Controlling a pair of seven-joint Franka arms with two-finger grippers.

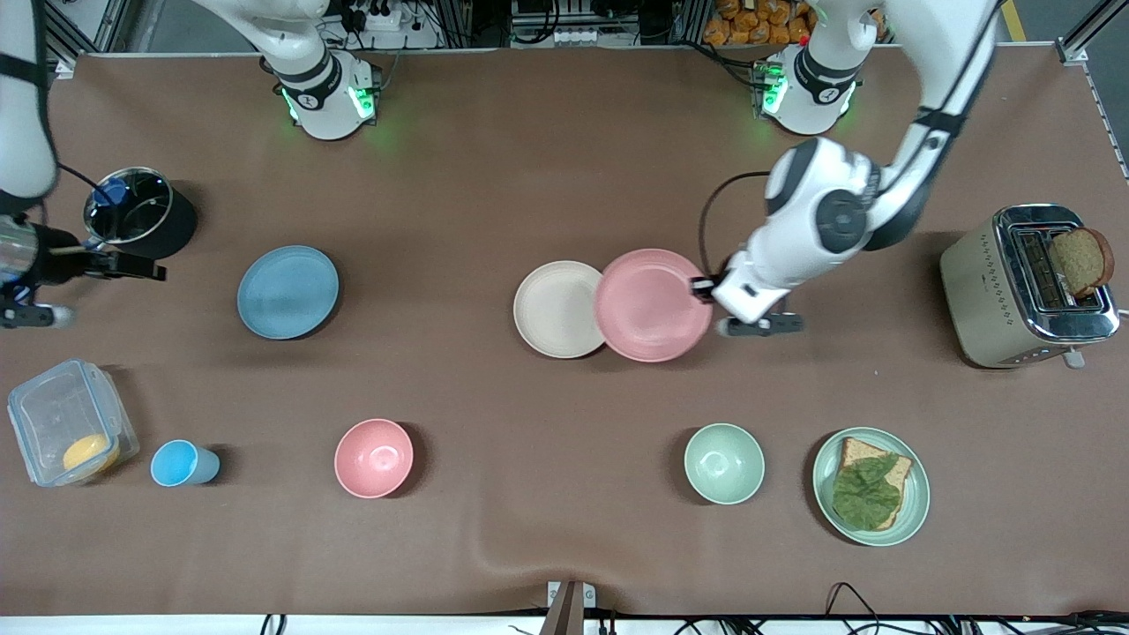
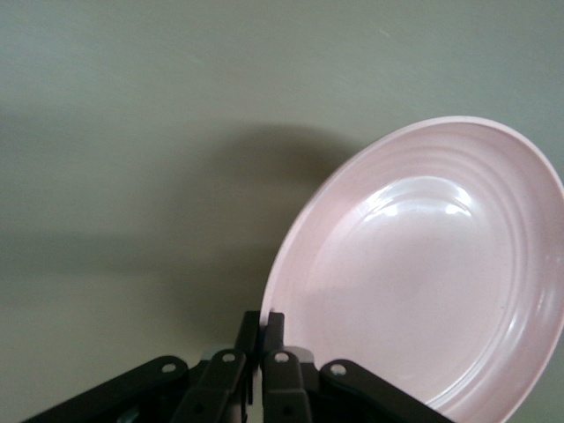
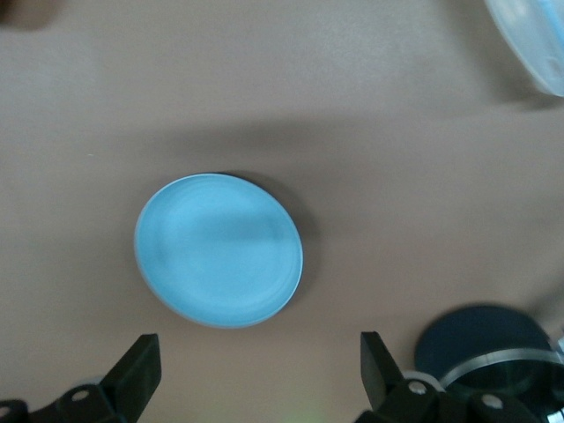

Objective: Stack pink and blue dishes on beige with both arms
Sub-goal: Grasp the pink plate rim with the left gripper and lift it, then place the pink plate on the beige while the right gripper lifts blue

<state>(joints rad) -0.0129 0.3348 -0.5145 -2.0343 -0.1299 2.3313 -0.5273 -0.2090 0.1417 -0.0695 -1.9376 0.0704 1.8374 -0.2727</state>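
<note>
My left gripper [image 1: 702,287] [image 2: 264,322] is shut on the rim of the pink plate [image 1: 653,304] [image 2: 423,273], at the edge toward the left arm's end of the table. The plate hangs tilted, and its other edge overlaps the beige plate [image 1: 556,309], which lies flat on the table. The blue plate [image 1: 287,292] [image 3: 218,250] lies by itself toward the right arm's end. My right gripper [image 1: 150,266] [image 3: 260,348] is open and empty, beside the blue plate and apart from it.
A dark pot [image 1: 139,212] [image 3: 480,339] stands by the right gripper. Nearer the camera are a clear box [image 1: 71,432], a blue cup [image 1: 181,463], a pink bowl [image 1: 374,458], a green bowl [image 1: 724,463] and a green plate with bread [image 1: 871,485]. A toaster [image 1: 1014,291] stands at the left arm's end.
</note>
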